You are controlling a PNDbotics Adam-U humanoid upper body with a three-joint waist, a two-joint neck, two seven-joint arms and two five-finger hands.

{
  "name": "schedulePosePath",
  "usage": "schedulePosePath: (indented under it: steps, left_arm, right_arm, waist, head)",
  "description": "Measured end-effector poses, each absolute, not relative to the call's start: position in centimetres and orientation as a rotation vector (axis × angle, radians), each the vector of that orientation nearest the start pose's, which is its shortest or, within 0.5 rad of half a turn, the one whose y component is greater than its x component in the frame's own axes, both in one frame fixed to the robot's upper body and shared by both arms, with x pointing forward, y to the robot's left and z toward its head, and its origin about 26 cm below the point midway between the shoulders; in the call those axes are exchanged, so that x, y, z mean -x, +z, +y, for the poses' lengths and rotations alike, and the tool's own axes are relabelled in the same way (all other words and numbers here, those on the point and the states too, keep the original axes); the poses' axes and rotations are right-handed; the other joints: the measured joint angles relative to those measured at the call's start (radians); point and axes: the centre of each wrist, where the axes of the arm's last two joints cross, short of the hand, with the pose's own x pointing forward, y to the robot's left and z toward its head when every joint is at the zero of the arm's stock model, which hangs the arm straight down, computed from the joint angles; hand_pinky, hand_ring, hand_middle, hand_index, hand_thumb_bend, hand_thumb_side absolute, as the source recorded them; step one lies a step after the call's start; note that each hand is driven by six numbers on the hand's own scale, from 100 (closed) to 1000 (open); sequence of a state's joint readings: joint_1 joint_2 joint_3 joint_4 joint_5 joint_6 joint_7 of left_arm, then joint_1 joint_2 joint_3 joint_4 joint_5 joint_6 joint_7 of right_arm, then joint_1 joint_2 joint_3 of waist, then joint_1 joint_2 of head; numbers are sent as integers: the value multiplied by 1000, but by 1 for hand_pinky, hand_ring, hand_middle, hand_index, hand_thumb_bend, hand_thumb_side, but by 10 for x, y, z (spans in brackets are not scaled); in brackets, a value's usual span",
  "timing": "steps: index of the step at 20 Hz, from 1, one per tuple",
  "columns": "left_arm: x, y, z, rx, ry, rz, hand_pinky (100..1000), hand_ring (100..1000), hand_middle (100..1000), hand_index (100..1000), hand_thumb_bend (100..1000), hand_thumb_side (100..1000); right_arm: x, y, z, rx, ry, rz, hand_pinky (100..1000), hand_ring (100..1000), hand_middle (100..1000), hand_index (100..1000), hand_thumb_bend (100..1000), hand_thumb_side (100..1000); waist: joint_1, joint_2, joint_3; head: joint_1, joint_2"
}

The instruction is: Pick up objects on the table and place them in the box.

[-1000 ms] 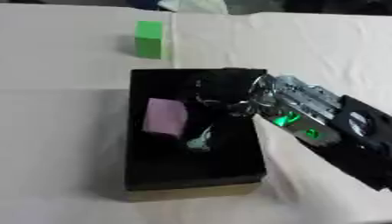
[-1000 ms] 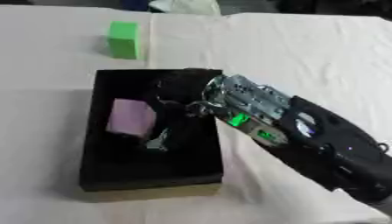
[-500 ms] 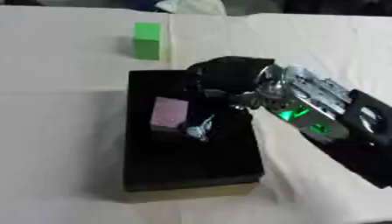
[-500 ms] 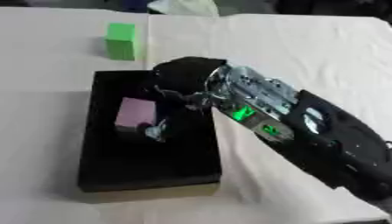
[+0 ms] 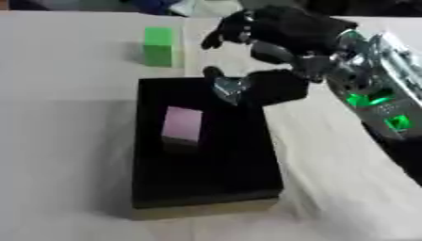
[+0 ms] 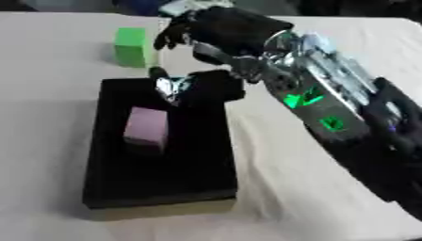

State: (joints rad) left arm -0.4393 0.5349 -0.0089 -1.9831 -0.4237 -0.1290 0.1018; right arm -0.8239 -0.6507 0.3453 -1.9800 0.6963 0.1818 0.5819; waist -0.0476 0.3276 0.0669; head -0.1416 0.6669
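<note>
The right robot hand (image 5: 284, 35) hung at upper centre above the far end of the black box (image 5: 206, 188), fingers curled, holding nothing that could be made out. A pink block (image 5: 182, 124) lay inside the box. A green block (image 5: 158, 45) stood on the table (image 5: 66, 117), upper left.

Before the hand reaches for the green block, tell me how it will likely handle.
The green block looks rigid and flat-sided, so rolling seems unlikely. It stands upright on the table, about as tall as wide, so a sideways nudge is unlikely to tip it. Probably light.
</note>
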Motion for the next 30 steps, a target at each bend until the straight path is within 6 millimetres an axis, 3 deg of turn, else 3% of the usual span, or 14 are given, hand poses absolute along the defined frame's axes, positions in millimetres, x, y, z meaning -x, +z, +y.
schedulePosePath:
  steps: [3, 4, 11, 15, 22, 30]
  left_arm:
    - [-308, 271, 271, 1162, 1051, 3151, 785, 798, 803, 829, 142, 1000]
    - [-308, 276, 269, 1180, 1076, 3116, 786, 799, 805, 835, 139, 1000]
    - [-307, 313, 251, 1311, 1311, 2850, 800, 813, 809, 868, 130, 1000]
    - [-318, 323, 240, 1389, 1487, 2700, 808, 822, 807, 883, 198, 1000]
    - [-349, 324, 219, 1467, 1786, 2459, 813, 829, 812, 889, 361, 1000]
    - [-421, 339, 210, 1502, 2341, 2159, 815, 834, 839, 905, 553, 1000]
  right_arm:
    - [-304, 333, -198, -1327, -2125, 2580, 868, 809, 739, 876, 100, 1000]
    - [-304, 335, -203, -1330, -2085, 2616, 868, 804, 732, 876, 100, 962]
    - [-301, 353, -239, -1360, -1768, 2851, 864, 786, 719, 875, 100, 957]
    - [-298, 359, -262, -1403, -1590, 2947, 865, 784, 717, 874, 100, 952]
    - [-296, 359, -277, -1471, -1377, 3022, 863, 776, 717, 878, 100, 953]
    - [-302, 336, -267, -1503, -1049, 3086, 862, 772, 714, 874, 100, 957]
  waist:
    - [5, 4, -7]
    - [8, 5, -10]
    - [28, 10, -30]
    - [39, 10, -47]
    - [47, 10, -69]
    - [44, 7, -74]
  head:
    - [14, -1]
    - [20, -1]
    - [49, -4]
    - [60, -4]
    - [70, -1]
    - [74, 0]
